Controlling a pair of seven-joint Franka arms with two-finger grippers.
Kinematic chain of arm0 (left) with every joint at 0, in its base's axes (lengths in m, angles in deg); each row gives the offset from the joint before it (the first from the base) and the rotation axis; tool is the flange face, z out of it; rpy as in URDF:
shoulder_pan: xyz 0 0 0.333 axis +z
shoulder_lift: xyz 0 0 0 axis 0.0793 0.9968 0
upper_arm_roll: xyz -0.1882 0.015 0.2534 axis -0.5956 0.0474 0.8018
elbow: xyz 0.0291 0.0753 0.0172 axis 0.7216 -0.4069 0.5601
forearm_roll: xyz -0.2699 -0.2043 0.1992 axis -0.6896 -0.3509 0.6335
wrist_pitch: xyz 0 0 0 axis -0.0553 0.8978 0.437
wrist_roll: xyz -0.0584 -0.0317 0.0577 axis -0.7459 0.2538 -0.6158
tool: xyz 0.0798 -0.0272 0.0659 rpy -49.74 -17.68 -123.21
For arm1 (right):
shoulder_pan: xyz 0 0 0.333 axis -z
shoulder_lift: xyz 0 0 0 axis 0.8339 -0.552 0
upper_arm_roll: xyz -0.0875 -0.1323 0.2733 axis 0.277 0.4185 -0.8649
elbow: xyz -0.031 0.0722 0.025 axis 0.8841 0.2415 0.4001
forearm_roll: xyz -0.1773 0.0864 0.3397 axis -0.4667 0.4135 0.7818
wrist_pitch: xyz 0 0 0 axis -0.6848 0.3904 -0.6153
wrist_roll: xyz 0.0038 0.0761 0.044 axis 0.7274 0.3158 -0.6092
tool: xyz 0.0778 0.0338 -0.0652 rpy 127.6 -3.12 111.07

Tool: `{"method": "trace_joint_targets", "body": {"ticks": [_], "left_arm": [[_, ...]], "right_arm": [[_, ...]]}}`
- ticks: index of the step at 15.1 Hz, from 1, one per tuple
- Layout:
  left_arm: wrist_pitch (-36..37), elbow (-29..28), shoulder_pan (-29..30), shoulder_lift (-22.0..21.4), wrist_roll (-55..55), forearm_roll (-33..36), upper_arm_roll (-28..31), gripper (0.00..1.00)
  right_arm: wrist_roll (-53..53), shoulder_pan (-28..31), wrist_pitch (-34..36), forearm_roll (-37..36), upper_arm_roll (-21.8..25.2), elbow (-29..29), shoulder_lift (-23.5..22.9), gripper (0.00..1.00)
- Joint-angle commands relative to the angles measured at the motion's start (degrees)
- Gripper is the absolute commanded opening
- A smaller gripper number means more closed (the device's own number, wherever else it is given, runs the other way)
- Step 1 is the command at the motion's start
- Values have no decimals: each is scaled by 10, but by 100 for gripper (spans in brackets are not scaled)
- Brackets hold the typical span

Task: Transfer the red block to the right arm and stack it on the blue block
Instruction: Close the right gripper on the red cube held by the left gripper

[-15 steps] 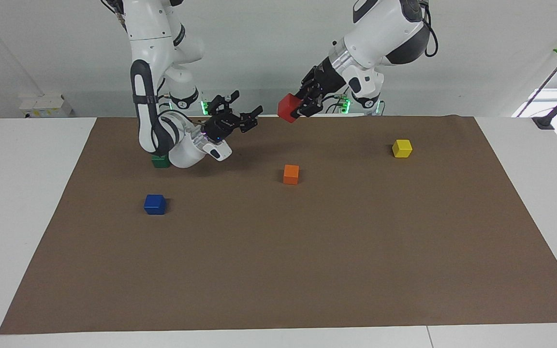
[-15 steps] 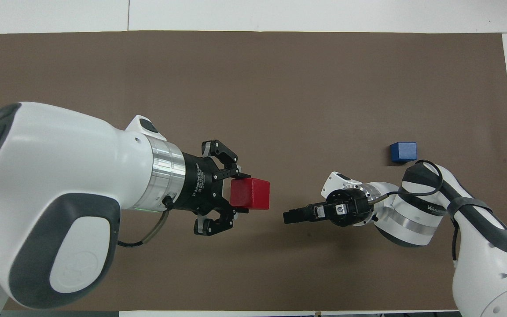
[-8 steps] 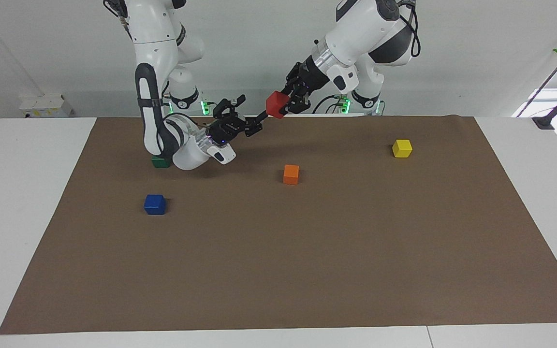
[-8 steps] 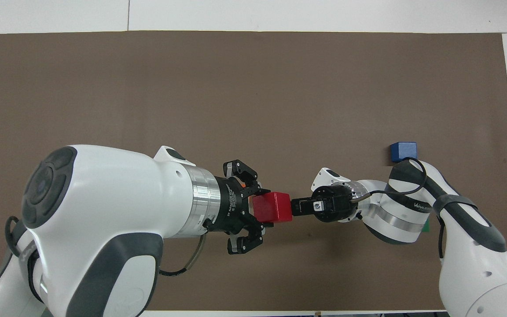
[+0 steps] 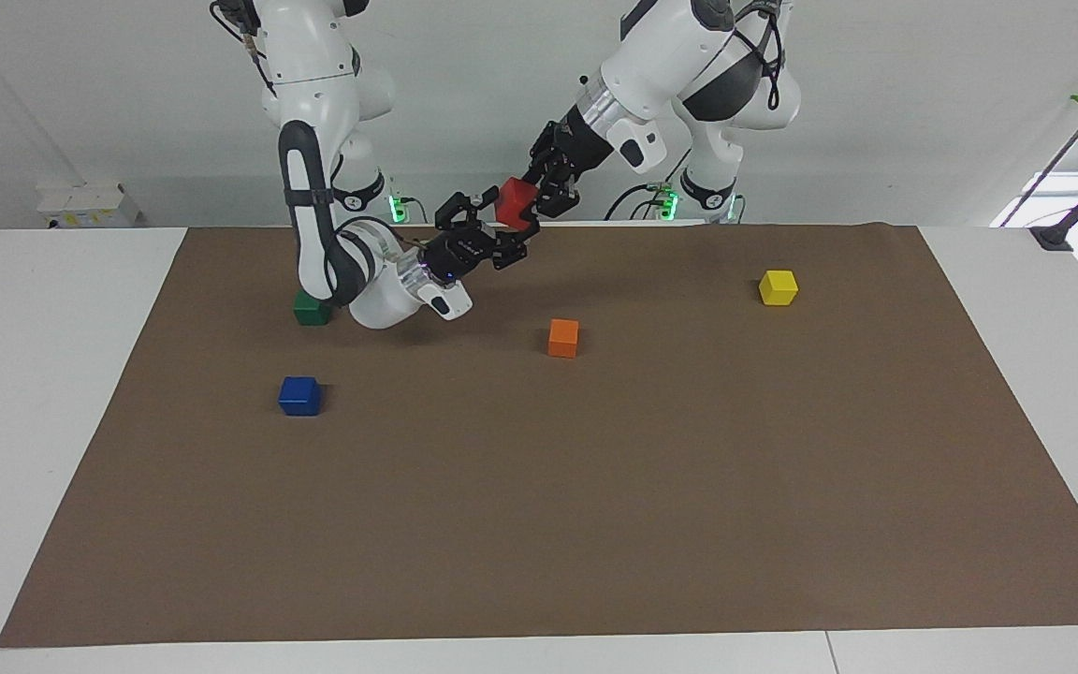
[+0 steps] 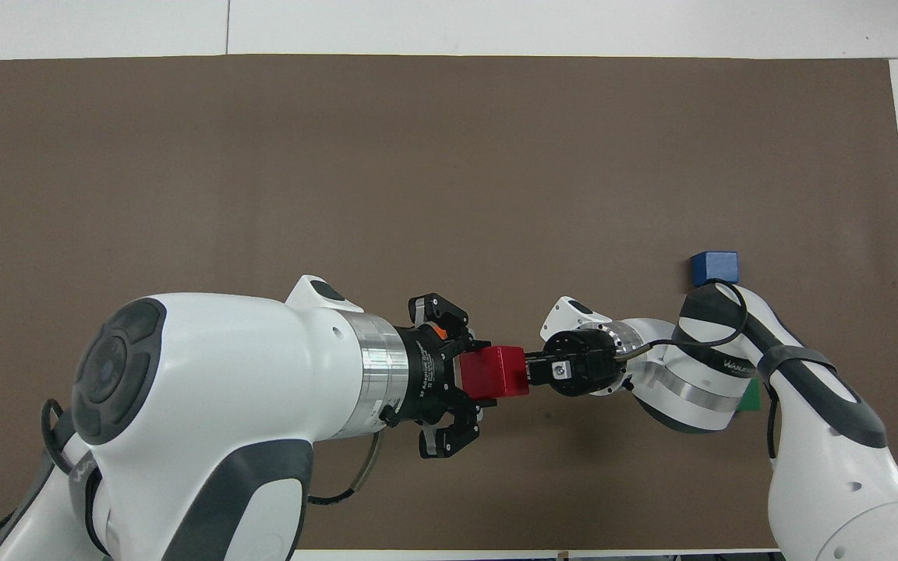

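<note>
The red block (image 5: 513,201) is up in the air over the middle of the brown mat (image 5: 595,524). My left gripper (image 5: 539,192) is shut on it. The block also shows in the overhead view (image 6: 493,372), in my left gripper (image 6: 468,374). My right gripper (image 5: 492,229), with its small blue light, points at the block with its fingers spread, their tips at the block's free end; in the overhead view my right gripper (image 6: 528,372) meets the block's edge. The blue block (image 5: 299,396) sits on the mat toward the right arm's end, also seen from overhead (image 6: 714,267).
A green block (image 5: 312,308) lies beside the right arm's wrist, nearer to the robots than the blue block. An orange block (image 5: 563,337) lies mid-mat. A yellow block (image 5: 778,287) lies toward the left arm's end.
My left gripper carried the red block toward the right arm's end. My right gripper moved level and closed the gap, and its spread fingers now reach the block.
</note>
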Motion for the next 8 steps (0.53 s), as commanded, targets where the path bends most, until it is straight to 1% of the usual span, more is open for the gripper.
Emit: {"method": "trace_joint_targets", "body": {"ticks": [1,3,5,8], "left_arm": [[-13,-31,-6,-27,-1,-13,6,0],[-10,-34,-6,-30,-8,-13,6,0],[-7,-34,-6,-30,-14,-13,6,0],[-6,-36,-6,-30,-18,-13,6,0]], "right_arm": [[5,2,29,18,-5,-3,-3,100],[-10,2,46,27,-4,1,-18,100],[-13,2,49,28,-5,0,-18,100],[-22,-3,46,29,-5,1,-18,80]]}}
